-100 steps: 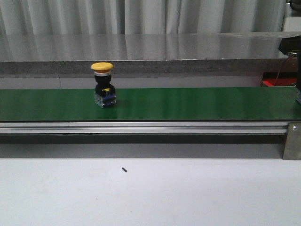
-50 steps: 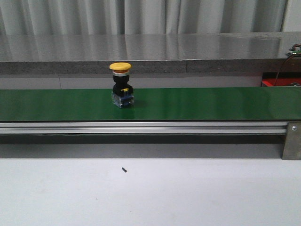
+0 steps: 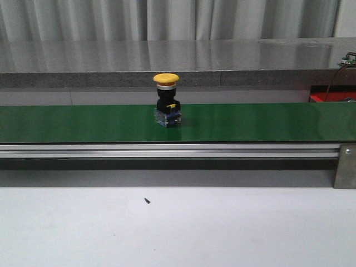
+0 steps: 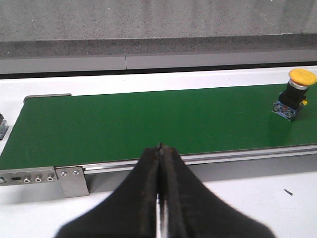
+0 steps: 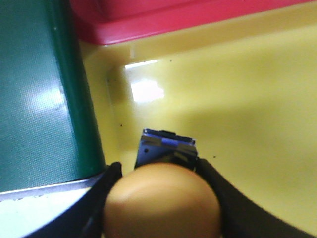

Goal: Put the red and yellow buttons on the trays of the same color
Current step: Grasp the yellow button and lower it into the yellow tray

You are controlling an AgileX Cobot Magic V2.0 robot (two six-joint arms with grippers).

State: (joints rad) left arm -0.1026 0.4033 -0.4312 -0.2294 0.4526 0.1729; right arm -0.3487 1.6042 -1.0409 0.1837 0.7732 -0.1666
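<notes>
Button on belt: a push button with a broad yellow mushroom cap [image 3: 166, 77], a silver collar, a black body and a blue-and-clear base block; it stands upright on the long green conveyor belt [image 3: 250, 122], a little left of the belt's middle in the front view.
Same button, left wrist view: yellow cap [image 4: 302, 76] at the far right of the belt [image 4: 148, 119], well apart from the fingers.
Left gripper [image 4: 160, 148]: black fingers pressed together with nothing between them, hanging over the white table [image 4: 237, 198] on the near side of the belt's aluminium rail.
Right gripper [image 5: 161, 198]: black fingers clamped on either side of a second yellow-capped button [image 5: 161, 198], whose blue-and-silver base [image 5: 166, 148] points down toward the glossy yellow tray [image 5: 247, 99].
Yellow tray: lies just beside the green belt's end [image 5: 39, 99].
Red tray [image 5: 173, 15]: bright red, flat, touching the yellow tray's edge; in the front view only a red sliver [image 3: 328, 98] shows at far right.
Table speck: a small dark bit [image 3: 147, 200] on the white surface, near side.
</notes>
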